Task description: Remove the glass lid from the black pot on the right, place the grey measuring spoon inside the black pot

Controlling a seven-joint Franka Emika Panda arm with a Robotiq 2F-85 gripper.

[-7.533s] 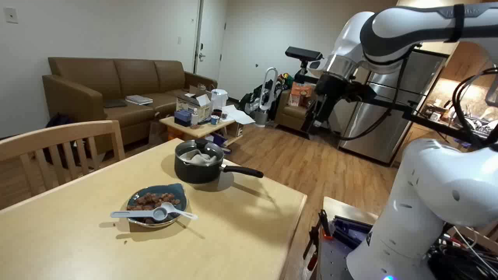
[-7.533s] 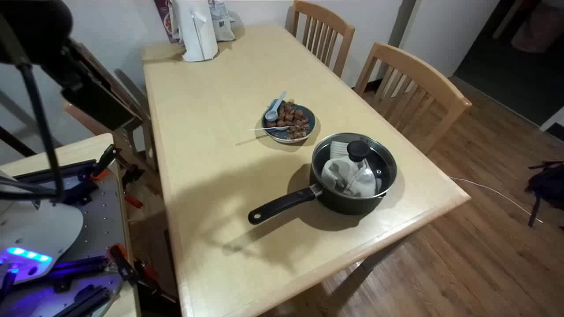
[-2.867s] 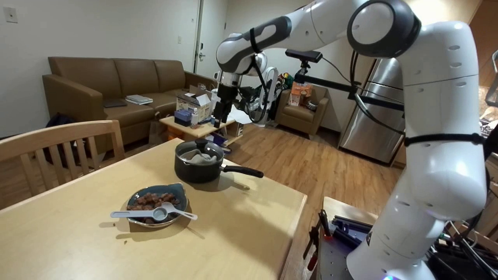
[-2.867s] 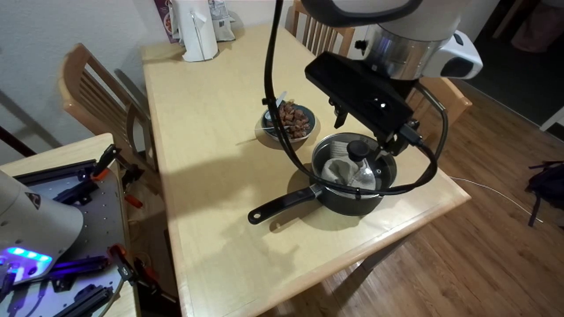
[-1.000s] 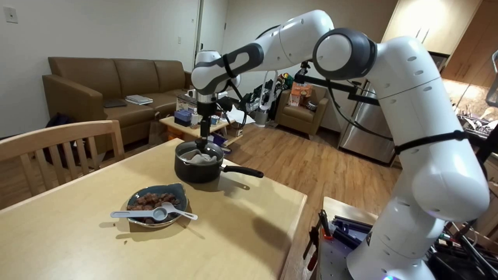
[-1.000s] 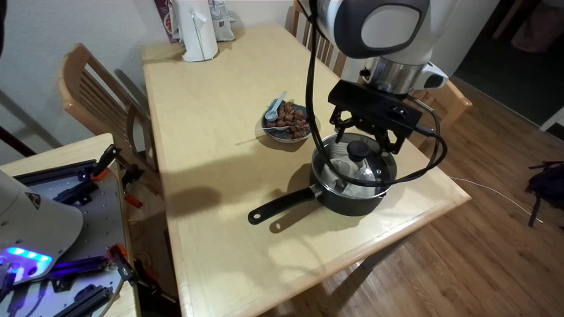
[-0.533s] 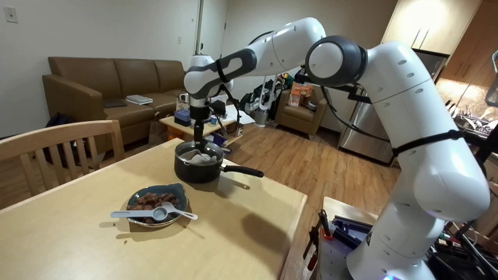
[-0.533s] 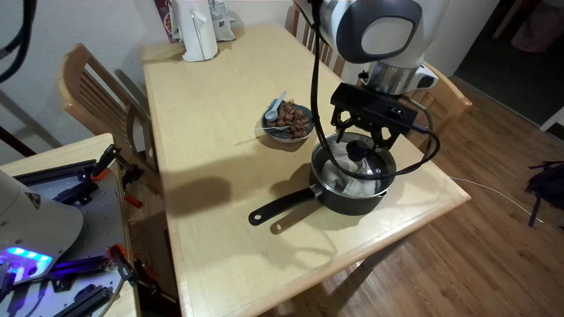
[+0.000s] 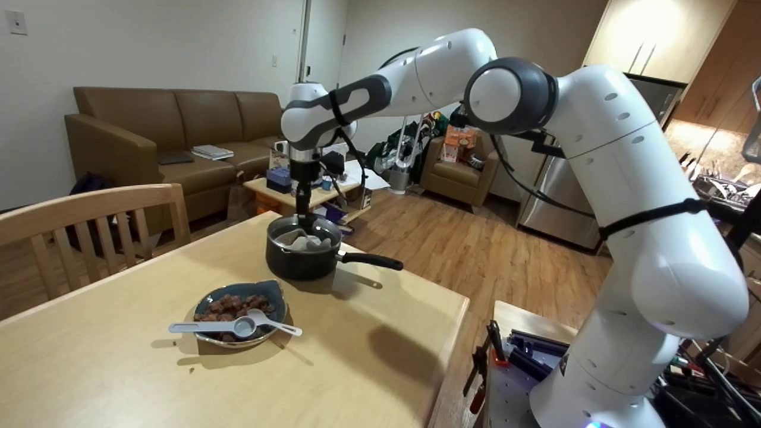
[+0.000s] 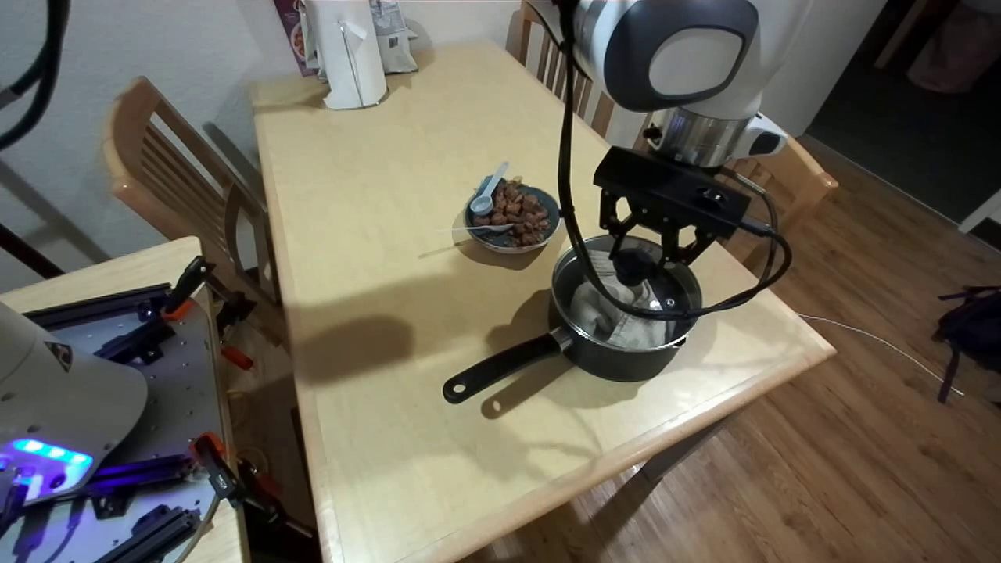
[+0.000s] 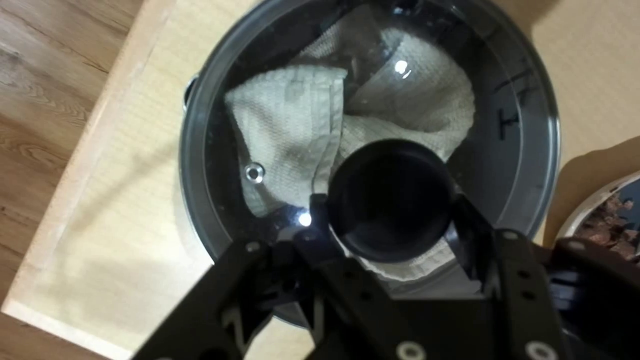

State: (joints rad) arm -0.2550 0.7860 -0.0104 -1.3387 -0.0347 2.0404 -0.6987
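Observation:
The black pot [image 9: 300,264] stands near the table corner, its long handle out to the side; it also shows in an exterior view [image 10: 618,367]. The clear glass lid [image 11: 500,170] sits on it. My gripper [image 11: 389,215] points down over the lid, its two fingers against opposite sides of the dark knob [image 11: 392,195]; the gripper also shows in both exterior views [image 9: 304,219] [image 10: 640,258]. The grey measuring spoon [image 9: 205,327] lies across the patterned dish [image 9: 270,294], beside a paler spoon [image 9: 279,324]; it also shows in an exterior view [image 10: 491,191].
A folded light cloth [image 11: 295,115] lies inside the pot, seen through the glass. The dish holds brown chunks [image 10: 524,211]. A white paper roll [image 10: 352,62] stands at the table's far end. Wooden chairs [image 9: 95,217] stand along the table. A cable loops beside the gripper.
The arm has swung in from the side and come down onto the pot. In the last half second the fingers have closed in on the knob, and the pot has shifted very slightly.

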